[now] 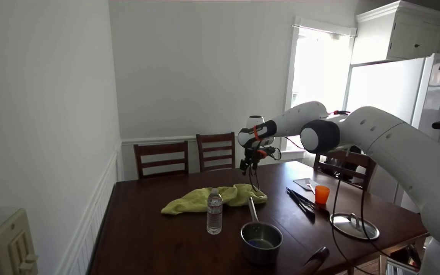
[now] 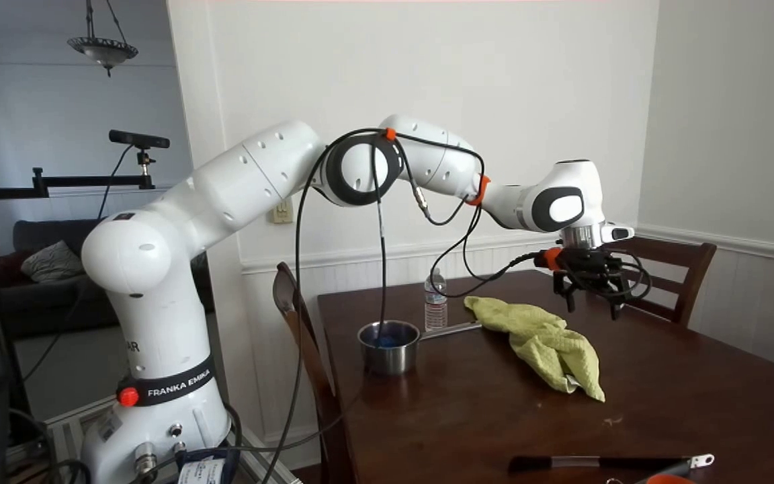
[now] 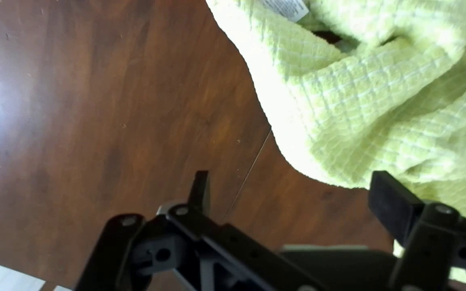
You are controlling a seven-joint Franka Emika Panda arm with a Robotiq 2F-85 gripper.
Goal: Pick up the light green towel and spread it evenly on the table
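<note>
The light green towel [image 1: 193, 201] lies bunched and folded in a long heap on the dark wooden table [image 1: 155, 240]. In an exterior view, the towel [image 2: 540, 339] runs diagonally, with a small white label near its end. In the wrist view, the towel [image 3: 370, 105] fills the upper right, with creases and a white label. My gripper [image 2: 592, 309] is above the table near the towel, apart from it. In the wrist view, the gripper [image 3: 291, 190] has its fingers wide apart with nothing between them; the right finger overlaps the towel's edge in the picture.
A water bottle [image 1: 214, 214] and a metal pot [image 1: 261, 240] stand near the towel; the pot's handle points toward it. Black tongs [image 1: 301, 201], an orange cup [image 1: 322, 194] and a pot lid [image 1: 354, 226] are on the table. Chairs [image 1: 161, 158] stand around it.
</note>
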